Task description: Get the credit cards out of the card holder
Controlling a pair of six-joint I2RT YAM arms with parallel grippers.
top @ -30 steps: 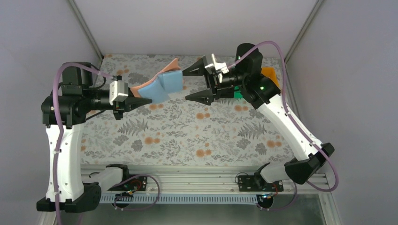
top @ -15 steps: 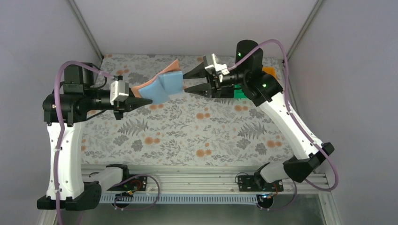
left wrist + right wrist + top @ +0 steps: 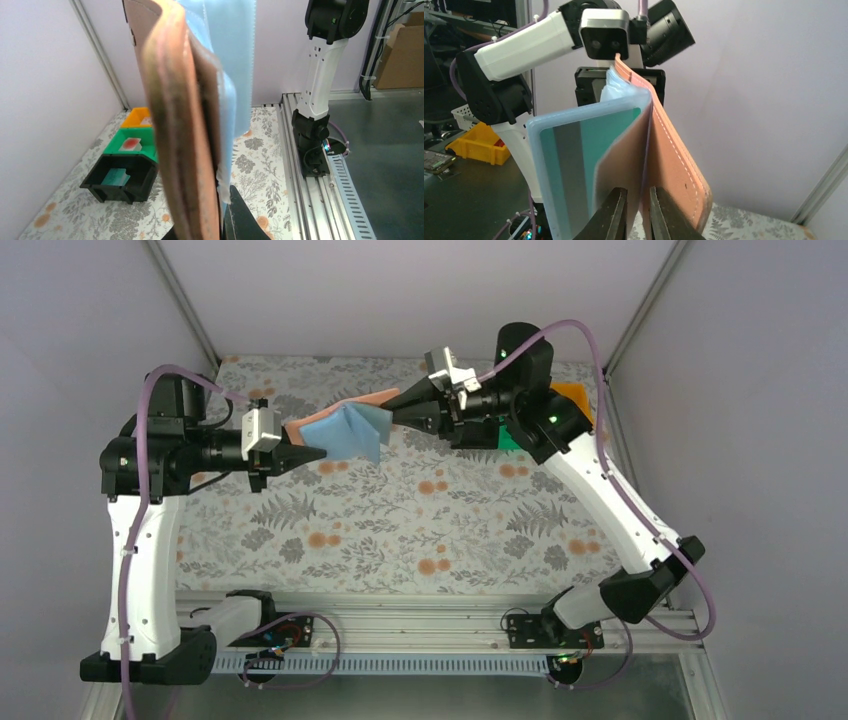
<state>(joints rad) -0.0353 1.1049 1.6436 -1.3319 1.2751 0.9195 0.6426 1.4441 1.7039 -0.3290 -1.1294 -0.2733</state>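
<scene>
L. hand (image 3: 308, 453) clenched on one end of card holder (image 3: 340, 428), which hangs open in mid-air above floral-print worktop (image 3: 400, 530). R. hand (image 3: 395, 412) reaches in between the two leaves at opposite end, fingers (image 3: 616, 220) nearly together. Pale grey walls (image 3: 90, 320) on three sides. Teal credit card (image 3: 574, 165) w/ grey stripe sits in light-blue pocket, just beside R. fingers. Along wall: black bin (image 3: 120, 177), green bin (image 3: 132, 145), orange bin (image 3: 137, 117).

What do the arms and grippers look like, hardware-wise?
Left arm and right arm: white link shells, black joint housings, a mauve cable looping along each. Left gripper and right gripper: black tapered fingers, silver-grey camera block behind. Green light on the right arm.
</scene>
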